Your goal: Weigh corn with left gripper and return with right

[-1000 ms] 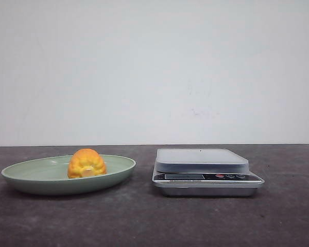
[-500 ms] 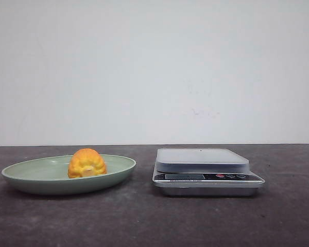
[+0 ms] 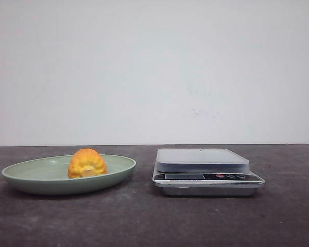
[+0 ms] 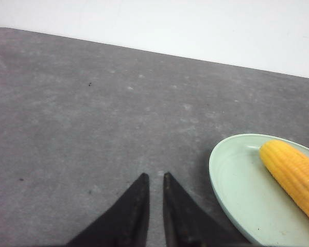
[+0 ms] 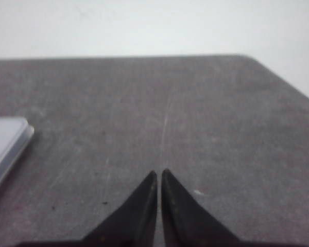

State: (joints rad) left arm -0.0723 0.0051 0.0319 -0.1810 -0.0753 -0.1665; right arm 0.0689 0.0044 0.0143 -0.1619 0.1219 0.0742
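The orange-yellow corn [image 3: 86, 163] lies in a pale green plate [image 3: 26, 181] on the left of the dark table. A silver kitchen scale [image 3: 202, 159] stands to its right, its platform bare. Neither gripper shows in the front view. In the left wrist view, my left gripper [image 4: 155, 176] hovers over bare table beside the plate [image 4: 232, 190]. Its black fingers are nearly together with nothing between them, and the corn [image 4: 294, 175] lies apart from them. In the right wrist view, my right gripper [image 5: 159, 172] is shut on nothing over the table, away from the scale [image 5: 5, 144].
A white wall runs behind the table's far edge. A rounded table corner [image 5: 247, 57] shows beyond the right gripper. Bare dark tabletop lies between the plate and the scale and in front of both.
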